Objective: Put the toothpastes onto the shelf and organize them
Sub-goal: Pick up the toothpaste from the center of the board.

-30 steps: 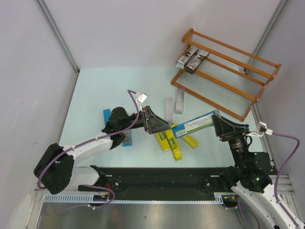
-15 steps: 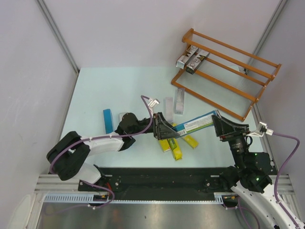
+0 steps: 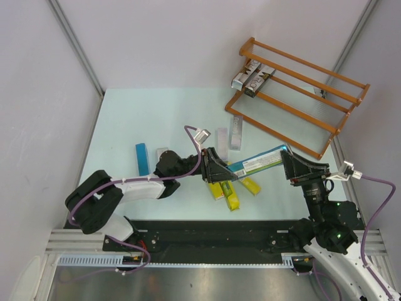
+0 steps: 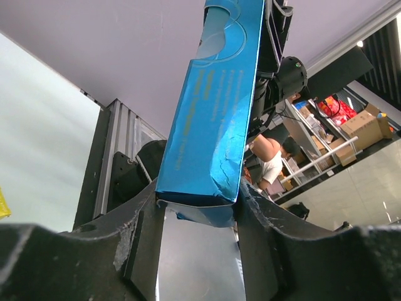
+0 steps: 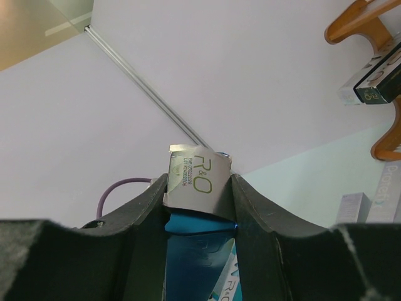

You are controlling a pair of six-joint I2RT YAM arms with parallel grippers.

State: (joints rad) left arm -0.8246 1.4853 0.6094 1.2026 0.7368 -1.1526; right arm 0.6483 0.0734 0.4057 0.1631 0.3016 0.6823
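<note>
Blue carton (image 3: 260, 161) is changing hands: left gripper (image 3: 229, 173) and right gripper (image 3: 287, 161) are each clamping an end (one must release next).

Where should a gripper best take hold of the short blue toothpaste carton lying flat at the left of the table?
Probably at its middle, from above, pinching across the narrow width: the blue toothpaste carton lies flat, long and thin, with room beside both long sides.
</note>
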